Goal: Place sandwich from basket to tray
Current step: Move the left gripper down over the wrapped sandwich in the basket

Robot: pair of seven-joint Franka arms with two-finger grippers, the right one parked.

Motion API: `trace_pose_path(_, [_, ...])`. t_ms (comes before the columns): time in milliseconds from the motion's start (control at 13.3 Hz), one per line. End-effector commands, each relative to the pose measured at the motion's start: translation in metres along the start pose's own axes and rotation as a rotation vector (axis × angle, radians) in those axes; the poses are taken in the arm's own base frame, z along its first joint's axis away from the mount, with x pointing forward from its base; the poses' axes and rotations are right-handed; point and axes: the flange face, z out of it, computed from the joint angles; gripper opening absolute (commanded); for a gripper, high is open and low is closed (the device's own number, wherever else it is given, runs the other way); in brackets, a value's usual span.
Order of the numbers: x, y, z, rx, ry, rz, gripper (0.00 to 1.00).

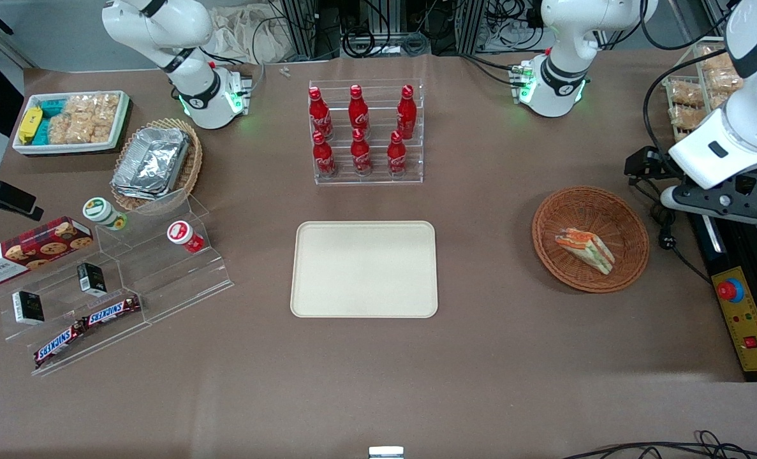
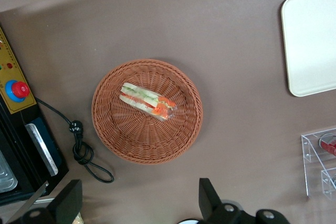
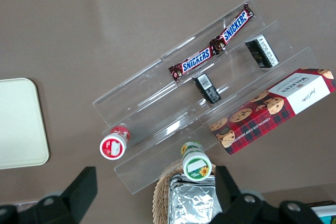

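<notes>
The tool (image 2: 136, 208) hangs released, fingers spread and holding nothing, above the bench just beside the basket (image 2: 113, 129), toward the working arm's end. Nothing is done yet: the sandwich (image 2: 147, 100) lies in the basket, so the whole pick and carry to the bare tray (image 1: 364, 306) at mid-bench remains. The bench between basket and tray looks open; the cola rack (image 1: 367, 131) stands farther from the front camera, out of the path.

Six red cola bottles (image 1: 360, 131) stand in a clear rack (image 1: 368, 171) at the middle of the table, farther from the front camera. Toward the parked arm's end, a clear stepped stand (image 1: 161, 268) holds two Snickers bars (image 1: 88, 324), a cookie box (image 1: 29, 249) and small tubs; near it sit a light wicker basket of foil containers (image 1: 152, 160) and a white bin of snacks (image 1: 72, 121).
</notes>
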Motion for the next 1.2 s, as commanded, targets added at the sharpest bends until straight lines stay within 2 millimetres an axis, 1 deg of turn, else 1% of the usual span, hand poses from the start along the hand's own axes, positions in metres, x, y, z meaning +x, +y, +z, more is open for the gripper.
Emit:
trace_pose_path(0, [0.001, 0.0, -0.011, -0.001, 0.003, 0.003, 1.0])
trace_pose_path(150, [0.0, 0.001, -0.008, 0.014, -0.013, -0.005, 1.0])
trace_pose_path(225, [-0.001, -0.002, -0.001, 0.011, -0.029, -0.075, 1.0])
trace_pose_path(300, [-0.003, -0.003, 0.003, 0.013, -0.035, -0.195, 1.0])
trace_pose_path(375, [-0.006, -0.002, 0.012, 0.018, -0.039, -0.309, 1.0])
trace_pose_path(450, [-0.008, 0.0, 0.021, 0.01, -0.016, -0.409, 1.0])
trace_pose_path(525, [-0.015, 0.001, 0.035, 0.008, 0.009, -0.51, 1.0])
trace_pose_path(600, [-0.023, -0.017, 0.056, -0.002, 0.047, -0.614, 1.0])
trace_pose_path(675, [-0.034, -0.027, 0.077, -0.012, 0.093, -0.649, 1.0])
trace_pose_path(750, [-0.04, -0.031, 0.101, -0.024, 0.112, -0.705, 1.0])
trace_pose_path(825, [-0.044, -0.039, 0.125, -0.03, 0.128, -0.767, 1.0])
trace_pose_path(900, [-0.043, -0.039, 0.143, -0.043, 0.163, -0.837, 1.0])
trace_pose_path(975, [-0.04, -0.04, 0.163, -0.056, 0.169, -0.955, 1.0])
trace_pose_path(1050, [-0.031, -0.041, 0.19, -0.057, 0.147, -1.06, 1.0])
trace_pose_path(1125, [-0.026, -0.047, 0.205, -0.06, 0.134, -1.148, 1.0])
